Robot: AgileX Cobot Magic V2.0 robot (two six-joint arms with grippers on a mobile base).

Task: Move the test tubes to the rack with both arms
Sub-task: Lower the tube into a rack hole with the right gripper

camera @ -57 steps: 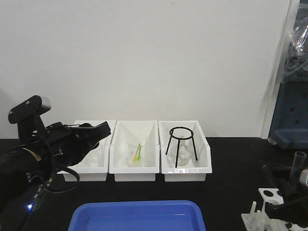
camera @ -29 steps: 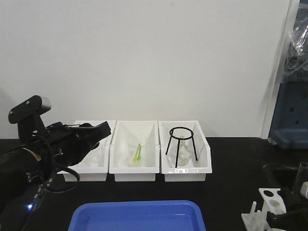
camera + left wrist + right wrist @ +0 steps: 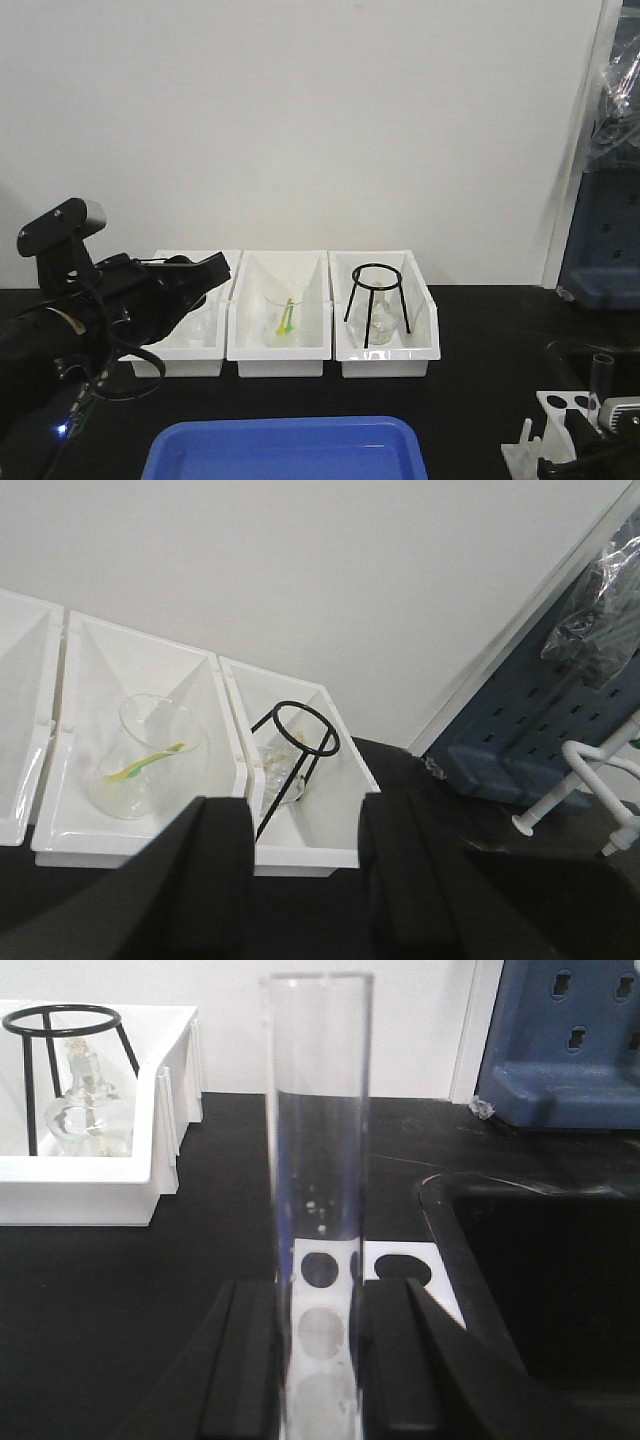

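Between the fingers of your right pincer (image 3: 318,1360), a clear test tube (image 3: 318,1160) stands upright and clamped, with the white rack (image 3: 385,1252) and its holes just below and behind it. Ahead of your left pincer (image 3: 305,880), whose fingers are spread around nothing, sit white bins (image 3: 330,855) holding a black tripod (image 3: 295,742) and a beaker (image 3: 150,755).

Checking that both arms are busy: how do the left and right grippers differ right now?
The left gripper is open and empty; the right gripper is shut on an upright test tube. The left gripper faces the white bins; the right gripper faces the rack. Both have black fingers.
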